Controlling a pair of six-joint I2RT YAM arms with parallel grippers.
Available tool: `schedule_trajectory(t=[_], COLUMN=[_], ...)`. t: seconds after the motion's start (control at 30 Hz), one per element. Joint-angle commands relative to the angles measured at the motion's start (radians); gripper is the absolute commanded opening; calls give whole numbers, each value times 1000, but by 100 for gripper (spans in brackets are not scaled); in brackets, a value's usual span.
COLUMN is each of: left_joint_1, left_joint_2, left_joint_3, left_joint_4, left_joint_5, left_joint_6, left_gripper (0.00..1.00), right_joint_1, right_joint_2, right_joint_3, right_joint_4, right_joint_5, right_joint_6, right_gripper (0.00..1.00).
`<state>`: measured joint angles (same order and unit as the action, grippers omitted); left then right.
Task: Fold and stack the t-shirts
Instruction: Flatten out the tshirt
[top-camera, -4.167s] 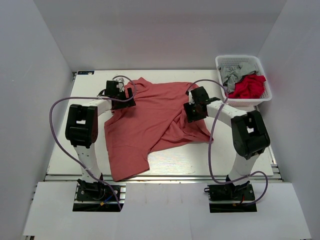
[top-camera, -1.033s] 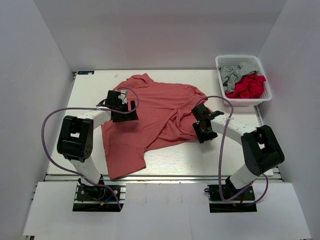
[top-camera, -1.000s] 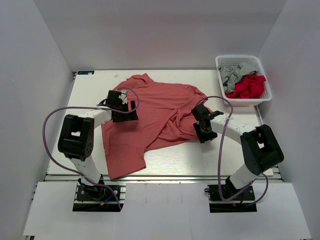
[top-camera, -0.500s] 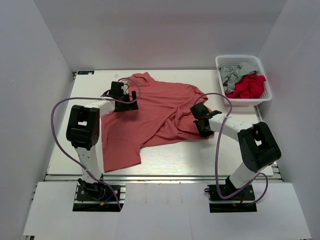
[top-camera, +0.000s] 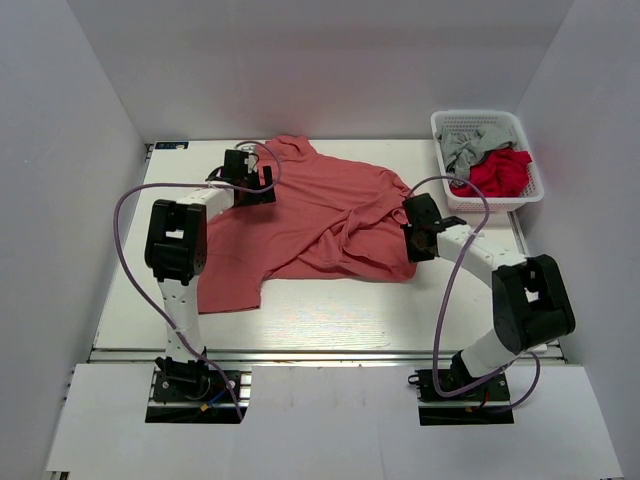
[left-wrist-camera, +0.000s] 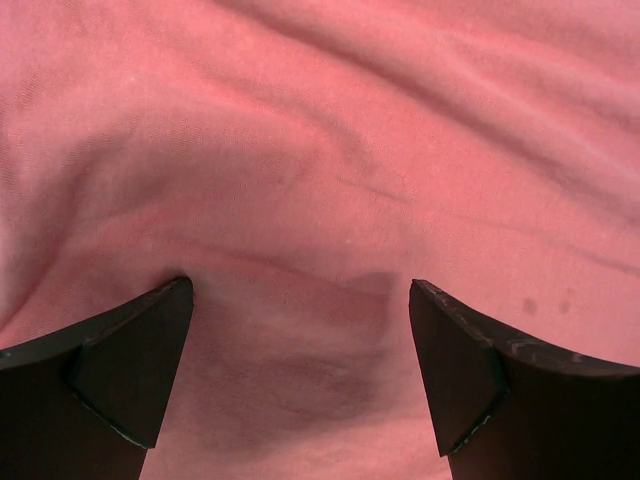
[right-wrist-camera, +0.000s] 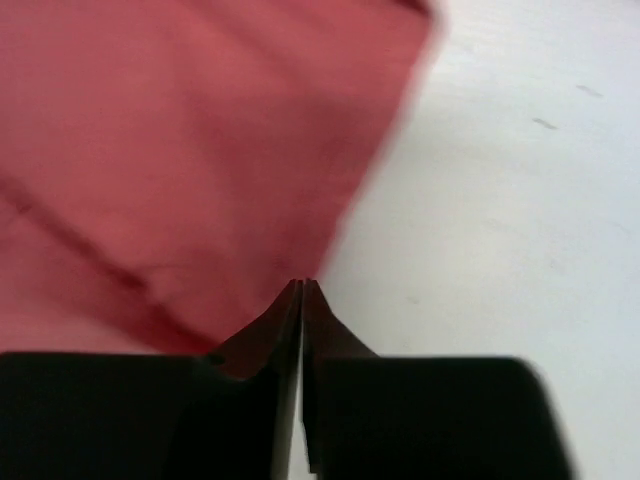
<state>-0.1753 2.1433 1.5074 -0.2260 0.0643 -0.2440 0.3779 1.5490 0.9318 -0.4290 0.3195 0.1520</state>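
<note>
A salmon-red t-shirt (top-camera: 310, 215) lies rumpled across the middle and far part of the table, one flap reaching toward the near left. My left gripper (top-camera: 252, 188) is open on its far-left part. In the left wrist view (left-wrist-camera: 300, 300) both fingers rest on the cloth (left-wrist-camera: 320, 150), spread wide. My right gripper (top-camera: 413, 240) is at the shirt's right edge. In the right wrist view (right-wrist-camera: 302, 285) the jaws are shut, and the cloth edge (right-wrist-camera: 200, 150) meets the tips on the left. No cloth shows between them.
A white basket (top-camera: 478, 115) stands at the far right with a grey garment (top-camera: 468, 146) and a bright red garment (top-camera: 497, 173) in it. White walls close in the table on the left, back and right. Purple cables loop from both arms.
The shirt has slid toward the far edge and the left, and its near-left flap has drawn up. My left gripper moved farther away, my right gripper moved right.
</note>
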Motion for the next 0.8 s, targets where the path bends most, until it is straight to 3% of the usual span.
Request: schedule_trajectory(t=[0.0,0.03,0.13,0.3,0.77], left_joint_1=[7,7,16,16,16], left_joint_2=[27,27,18,9,27], left_joint_3=[7,7,7,-15,-26], left_joint_4=[-24,-15,-15,-15,-33], left_joint_5=[55,55,55,46,36], left_joint_6=[2,2,2,12,22], left_gripper=[99,99,99,99,99], right_joint_1=[10,7,10,22,65], right_joint_2=[-98,-112,-142,-64,85], right_joint_3=[-30,-66,-59,-13,12], right_joint_4=[102,122,196,181,197], right_joint_5=[-299,-357,-457,-575,-397], right_joint_6=[-74,-110,-147,-204,-215], right_gripper=[12,21,35,48,49])
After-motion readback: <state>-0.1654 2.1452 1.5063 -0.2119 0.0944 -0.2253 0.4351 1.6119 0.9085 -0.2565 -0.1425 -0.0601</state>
